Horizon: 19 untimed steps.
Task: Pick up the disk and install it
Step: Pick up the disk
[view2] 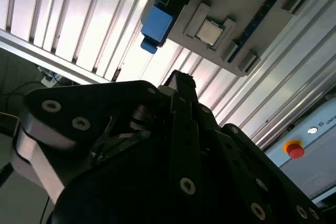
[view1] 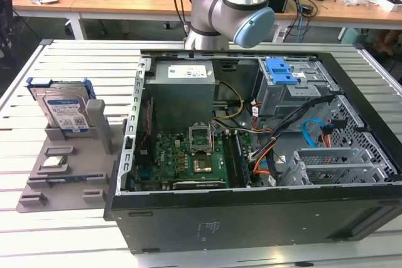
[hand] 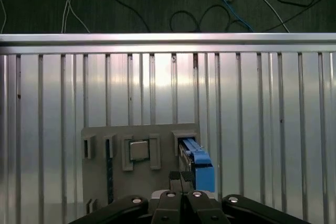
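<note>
Closest to us in both wrist views is the black gripper (hand: pixel 181 176) (view2: pixel 178 80). We cannot tell whether it is spread or pressed together.

Beyond it is the disk (hand: pixel 198 162) (view2: pixel 156 24) (view1: pixel 63 110). It stands on edge in a slot of the grey fixture (hand: pixel 163 136) (view1: pixel 69 177), with its blue rail towards the wrist cameras. In the exterior view its labelled face shows and nothing grips it.

A processor chip (hand: pixel 138 150) (view2: pixel 209 31) (view1: pixel 55 160) lies flat in a pocket of the same fixture, near the disk but apart from it. The fixture rests on the slatted metal table (view1: pixel 25 73) (hand: pixel 252 108).

In the exterior view, the open computer case (view1: pixel 251 218) lies on the table at the fixture's right, touching or just beside it, with its motherboard and drive bays exposed. Behind the case rises the robot arm (view1: pixel 232 10), and farther back are desks (view1: pixel 94 1) with cables on them.
</note>
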Each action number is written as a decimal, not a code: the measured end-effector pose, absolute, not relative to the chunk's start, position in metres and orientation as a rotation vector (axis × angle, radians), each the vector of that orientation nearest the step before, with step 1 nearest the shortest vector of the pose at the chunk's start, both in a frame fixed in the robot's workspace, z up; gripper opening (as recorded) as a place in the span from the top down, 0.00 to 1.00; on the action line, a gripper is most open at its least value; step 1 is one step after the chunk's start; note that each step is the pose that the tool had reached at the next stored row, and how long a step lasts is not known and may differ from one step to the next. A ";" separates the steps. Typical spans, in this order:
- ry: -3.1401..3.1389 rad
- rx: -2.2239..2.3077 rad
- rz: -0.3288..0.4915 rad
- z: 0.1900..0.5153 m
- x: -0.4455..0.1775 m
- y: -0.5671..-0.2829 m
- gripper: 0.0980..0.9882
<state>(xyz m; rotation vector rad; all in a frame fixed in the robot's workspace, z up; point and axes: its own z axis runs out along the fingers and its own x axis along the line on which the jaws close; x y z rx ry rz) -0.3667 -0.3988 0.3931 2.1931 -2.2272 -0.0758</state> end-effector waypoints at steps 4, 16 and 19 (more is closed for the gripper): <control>-2.227 2.194 -0.076 0.393 -0.367 -0.399 0.64; -2.226 2.194 -0.076 0.393 -0.365 -0.380 0.57; -2.226 2.194 -0.076 0.393 -0.364 -0.375 0.57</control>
